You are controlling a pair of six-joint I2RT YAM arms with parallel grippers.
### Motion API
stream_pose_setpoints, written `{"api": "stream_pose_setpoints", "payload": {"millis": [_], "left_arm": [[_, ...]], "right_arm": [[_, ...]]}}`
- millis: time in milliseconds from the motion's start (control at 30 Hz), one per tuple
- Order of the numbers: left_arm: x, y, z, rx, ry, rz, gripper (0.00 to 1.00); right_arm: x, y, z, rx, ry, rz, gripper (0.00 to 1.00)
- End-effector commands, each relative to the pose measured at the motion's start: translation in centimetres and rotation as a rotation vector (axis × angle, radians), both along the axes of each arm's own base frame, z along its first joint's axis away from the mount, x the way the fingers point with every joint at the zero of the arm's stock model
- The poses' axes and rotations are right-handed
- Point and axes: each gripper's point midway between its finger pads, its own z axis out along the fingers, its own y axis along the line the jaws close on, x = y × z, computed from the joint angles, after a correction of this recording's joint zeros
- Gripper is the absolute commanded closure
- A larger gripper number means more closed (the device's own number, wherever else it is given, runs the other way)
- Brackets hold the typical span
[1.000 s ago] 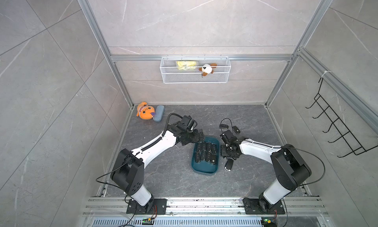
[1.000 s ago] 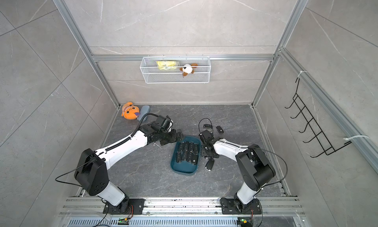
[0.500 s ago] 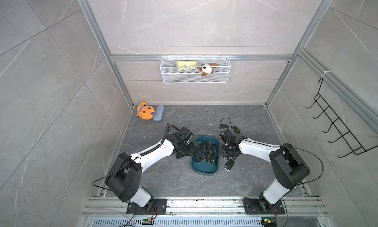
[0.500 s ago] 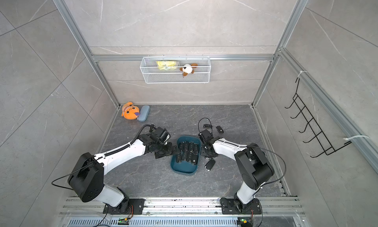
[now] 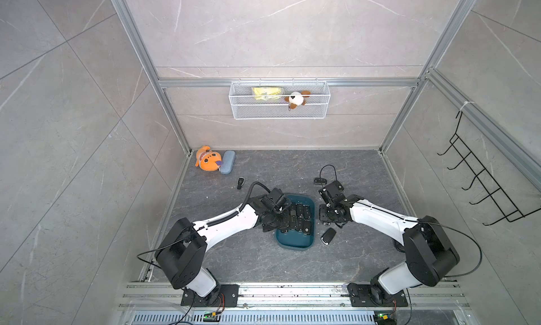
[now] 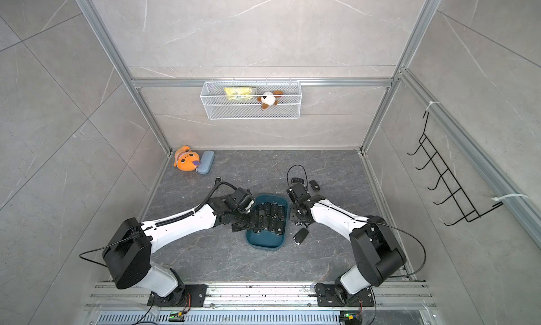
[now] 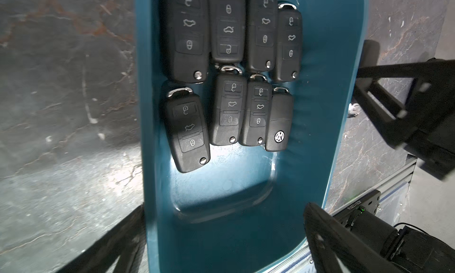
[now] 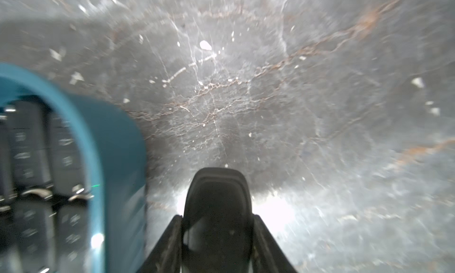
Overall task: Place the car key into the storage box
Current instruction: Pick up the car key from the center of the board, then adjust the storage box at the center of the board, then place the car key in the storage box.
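The right end effector is clenched on a black car key, just beside the teal storage box, on the side facing the desk's right edge. The left end effector hangs released, spread wide over the mid-desk box and its eight keys.

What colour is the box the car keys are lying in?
Dark teal. The storage box shows best in the left wrist view.

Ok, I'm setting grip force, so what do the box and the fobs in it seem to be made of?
Box: probably moulded plastic, teal, semi-gloss; soft highlights and rounded moulded corners. Fobs: matte black plastic shells, it seems, with pale button icons and shiny metal-looking loops.
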Motion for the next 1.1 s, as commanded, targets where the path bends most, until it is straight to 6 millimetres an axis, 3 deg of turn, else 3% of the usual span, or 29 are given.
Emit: {"api": "stream_pose_setpoints", "payload": {"millis": [0, 533, 800, 1067], "left_arm": [[0.8, -2.3, 1.5, -0.054, -0.032, -0.01, 0.0], [2.0, -4.8, 2.8, -0.1, -0.072, -0.064, 0.0], [3.2, -1.4, 4.9, -0.063, -0.155, 0.008, 0.0], [4.7, 3.1, 7.3, -0.074, -0.219, 0.104, 0.0]], "right_arm": [[-0.7, -0.8, 1.7, -0.01, -0.011, -0.017, 0.62], [-2.4, 1.2, 6.6, 0.16, -0.027, 0.023, 0.61], [-3.8, 4.3, 6.6, 0.178, 0.014, 0.047, 0.61], [-6.2, 7.3, 4.1, 0.134, 0.153, 0.059, 0.61]]}}
